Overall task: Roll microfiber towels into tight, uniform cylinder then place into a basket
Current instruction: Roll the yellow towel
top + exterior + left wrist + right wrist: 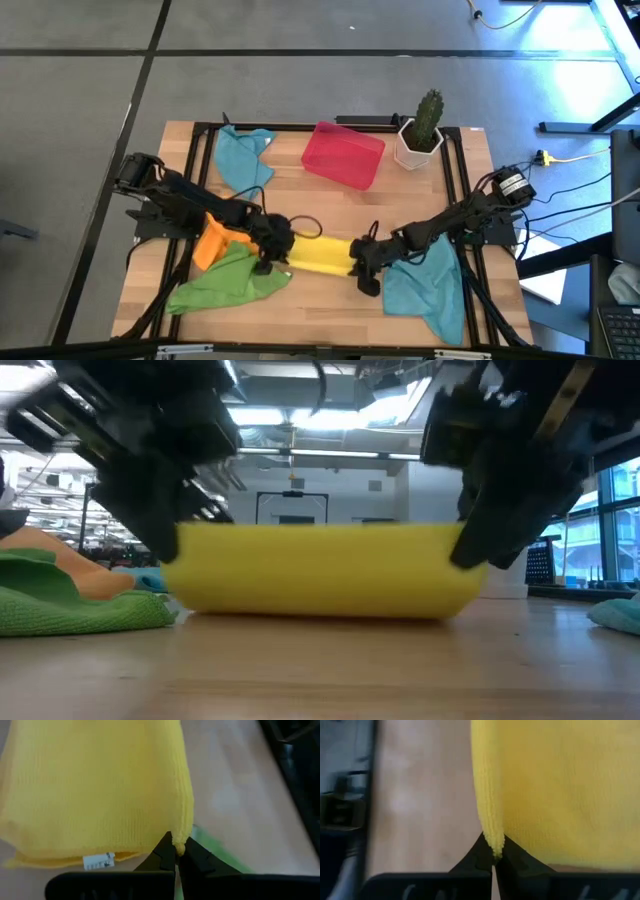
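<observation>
Grippers pinch yellow towel's opposite edges — bare table nearby.

The left dark six-joint arm reaches in from the left edge of the wooden surface, angling down toward the middle, its elbow raised near the back-left side. Its left gripper sits low near the centre, jaws pinched together on the corner of the soft yellow microfiber towel, as the left wrist view shows. The right dark arm comes in from the right edge, mirrored, sloping toward the centre. Its right gripper is also low, jaws closed on the opposite corner of the same cloth. The two grippers face each other, apart, each at one end.
</observation>
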